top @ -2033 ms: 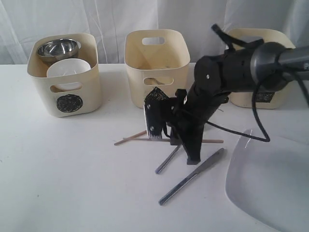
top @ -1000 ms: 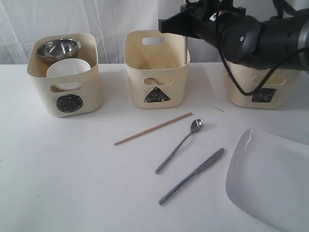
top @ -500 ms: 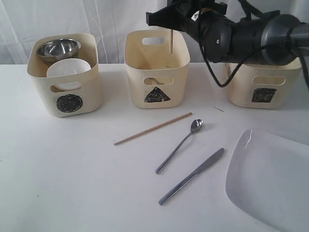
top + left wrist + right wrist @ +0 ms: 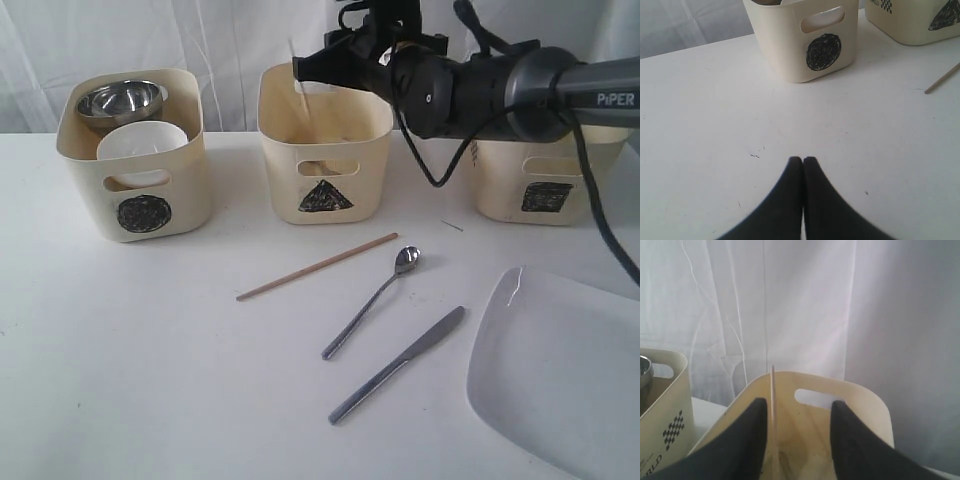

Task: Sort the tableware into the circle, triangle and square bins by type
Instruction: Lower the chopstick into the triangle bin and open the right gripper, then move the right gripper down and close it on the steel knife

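My right gripper (image 4: 318,66) hovers over the triangle bin (image 4: 325,140), and in its wrist view the right gripper (image 4: 798,402) is open. A wooden chopstick (image 4: 773,405) stands loose in that bin beside one finger, and the chopstick (image 4: 298,75) is nearly upright. A second chopstick (image 4: 317,266), the spoon (image 4: 372,300), the knife (image 4: 398,364) and the white plate (image 4: 560,370) lie on the table. The circle bin (image 4: 135,205) holds the steel bowl (image 4: 120,100) and the white bowl (image 4: 140,140). My left gripper (image 4: 803,159) is shut, empty, well above the table. The fork is hidden.
The square bin (image 4: 540,190) stands at the back right, partly behind the right arm. A white curtain hangs behind the bins. The circle bin (image 4: 805,45) is ahead of the left gripper.
The right arm lifted one chopstick off the table and carried it left over the triangle bin. Its jaws have opened and the chopstick now stands in the bin.
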Controlling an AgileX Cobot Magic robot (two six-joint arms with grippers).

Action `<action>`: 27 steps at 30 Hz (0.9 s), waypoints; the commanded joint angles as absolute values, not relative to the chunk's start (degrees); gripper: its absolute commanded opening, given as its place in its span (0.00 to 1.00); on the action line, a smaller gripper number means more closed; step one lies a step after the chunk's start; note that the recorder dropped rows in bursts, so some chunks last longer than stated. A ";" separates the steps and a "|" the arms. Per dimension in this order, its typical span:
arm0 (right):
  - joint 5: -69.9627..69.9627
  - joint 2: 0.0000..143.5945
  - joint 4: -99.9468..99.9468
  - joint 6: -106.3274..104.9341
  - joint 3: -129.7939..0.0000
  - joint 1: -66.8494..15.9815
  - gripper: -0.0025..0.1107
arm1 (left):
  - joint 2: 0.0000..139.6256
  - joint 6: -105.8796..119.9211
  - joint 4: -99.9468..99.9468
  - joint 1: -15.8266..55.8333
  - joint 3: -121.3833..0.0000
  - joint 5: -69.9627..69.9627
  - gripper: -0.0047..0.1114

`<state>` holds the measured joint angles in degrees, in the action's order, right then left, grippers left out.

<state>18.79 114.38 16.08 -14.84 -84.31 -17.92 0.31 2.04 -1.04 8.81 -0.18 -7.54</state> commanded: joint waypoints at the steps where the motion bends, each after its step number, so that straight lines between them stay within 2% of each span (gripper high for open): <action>1: 11.97 111.01 15.82 -20.30 -84.59 -17.67 0.37 | 0.00 1.97 -0.95 8.70 0.00 -7.75 0.04; 8: -9.33 102.57 14.80 -35.84 -81.48 -17.67 0.37 | 0.00 1.97 -0.95 8.70 0.00 -7.75 0.04; 16: -51.32 95.41 10.97 -58.46 -78.53 -18.31 0.37 | 0.00 1.97 -0.95 8.70 0.00 -7.75 0.04; 19: -62.34 96.03 9.49 -68.27 -78.54 -19.22 0.37 | 0.00 1.97 -0.95 8.70 0.00 -7.75 0.04; 27: -65.90 99.59 7.24 -77.22 -78.54 -24.24 0.37 | 0.00 1.97 -0.95 8.70 0.00 -7.75 0.04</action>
